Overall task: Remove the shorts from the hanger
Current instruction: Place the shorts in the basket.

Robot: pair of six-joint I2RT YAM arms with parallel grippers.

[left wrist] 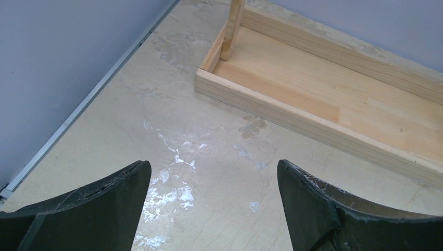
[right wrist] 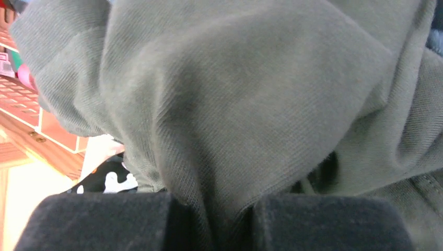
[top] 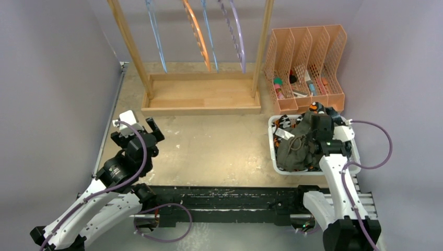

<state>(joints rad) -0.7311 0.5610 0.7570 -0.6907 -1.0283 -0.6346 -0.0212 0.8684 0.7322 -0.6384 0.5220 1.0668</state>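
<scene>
1. Right tool (right wrist: 214,209): clamped narrow on the olive green shorts (top: 295,146), heaped in the white bin (top: 276,163).
2. Left tool (left wrist: 211,175): spread wide, holding nothing, above the desk (left wrist: 156,104) near the wooden rack base (left wrist: 313,94).

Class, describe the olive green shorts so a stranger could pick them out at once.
Find the peach mesh file organiser at the far right; a white plastic bin sits just in front of it. The olive green cloth shorts lie bunched atop its pile, pinched by the right gripper: the only green piece among blotch-patterned cloth.
</scene>
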